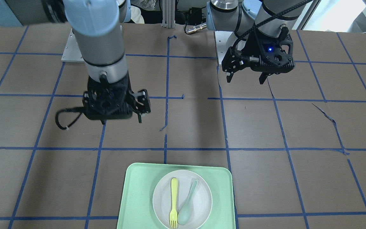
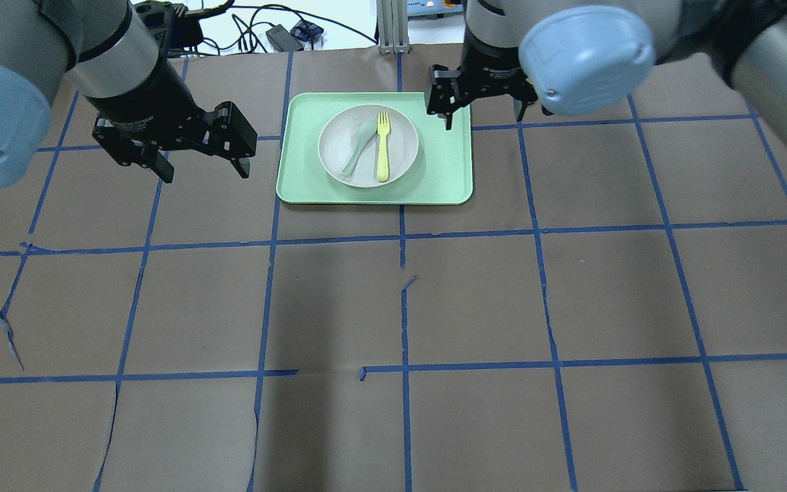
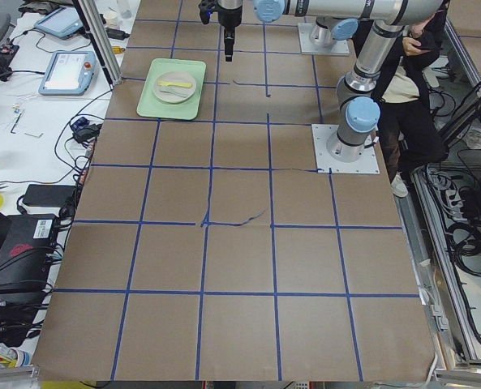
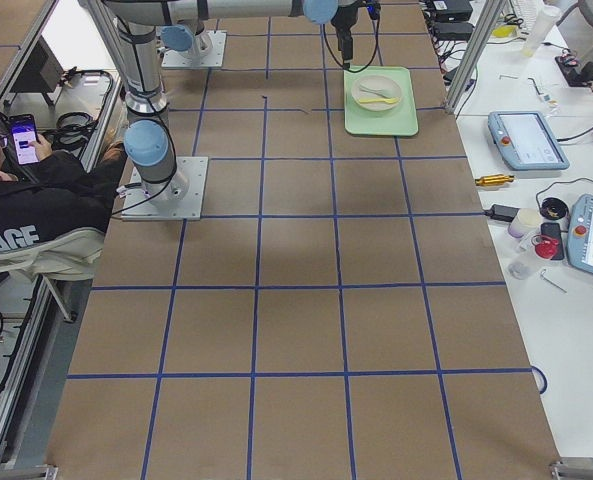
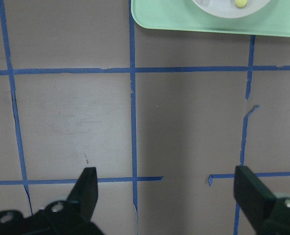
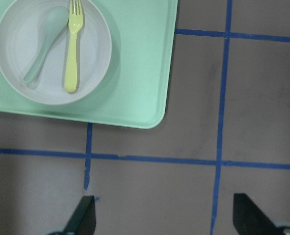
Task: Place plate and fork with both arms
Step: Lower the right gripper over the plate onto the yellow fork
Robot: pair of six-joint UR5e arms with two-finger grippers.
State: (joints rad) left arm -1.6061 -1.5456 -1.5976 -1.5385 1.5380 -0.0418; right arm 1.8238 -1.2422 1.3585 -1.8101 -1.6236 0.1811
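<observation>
Robotics lab. Evidence: 2 arms (image 3: 375, 49) bolted via base plates (image 3: 347, 150) to a big table (image 4: 296, 330), brown paper + blue tape grid (image 4: 259, 286) on top. Alu-profile frame (image 3: 95, 38), teach pendants (image 4: 528, 140) on the side bench (image 4: 576, 330), cable bundles (image 3: 465, 235) on the floor. Operator (image 4: 36, 195) seated next to the rig w/ phone (image 4: 23, 130).

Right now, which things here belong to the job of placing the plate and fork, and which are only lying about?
For the job: plate; fork, lying on the plate; left claw, open; right claw, open.

Only lying about: spoon, on the plate beside the fork; tray, under the plate.
</observation>
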